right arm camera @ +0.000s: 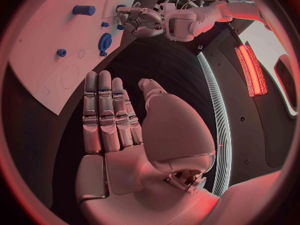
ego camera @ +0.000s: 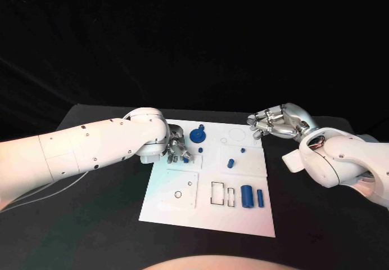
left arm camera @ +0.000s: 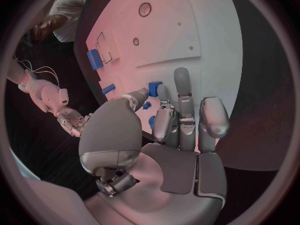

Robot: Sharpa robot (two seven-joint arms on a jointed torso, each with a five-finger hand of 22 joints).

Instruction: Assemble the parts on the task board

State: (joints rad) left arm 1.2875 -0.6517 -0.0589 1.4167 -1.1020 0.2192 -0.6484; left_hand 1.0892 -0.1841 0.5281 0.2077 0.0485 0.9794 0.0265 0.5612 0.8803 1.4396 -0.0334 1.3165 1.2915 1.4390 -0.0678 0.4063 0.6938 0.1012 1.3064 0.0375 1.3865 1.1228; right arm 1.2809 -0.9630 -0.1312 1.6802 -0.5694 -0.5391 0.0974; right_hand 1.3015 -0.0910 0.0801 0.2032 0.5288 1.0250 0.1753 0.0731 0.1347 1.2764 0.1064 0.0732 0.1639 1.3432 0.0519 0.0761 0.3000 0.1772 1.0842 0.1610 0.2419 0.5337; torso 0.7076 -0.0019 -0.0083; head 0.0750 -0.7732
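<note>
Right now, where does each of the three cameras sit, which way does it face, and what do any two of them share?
Head view: on the robot's head, looking down at the task board; both white arms enter, the left hand over the board's left edge, the right hand past its far right corner.
Left wrist view: behind the left hand, facing along its fingers to the board.
Right wrist view: behind the right hand, facing the board and the left hand.
Shared: all three show the round blue part.

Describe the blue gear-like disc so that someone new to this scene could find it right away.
Start at the white task board in the middle of the black table. Near its far edge, beside the left hand, lies the blue gear-like disc. It is round, flat and wide, while the other blue parts are small pegs or cylinders.
</note>
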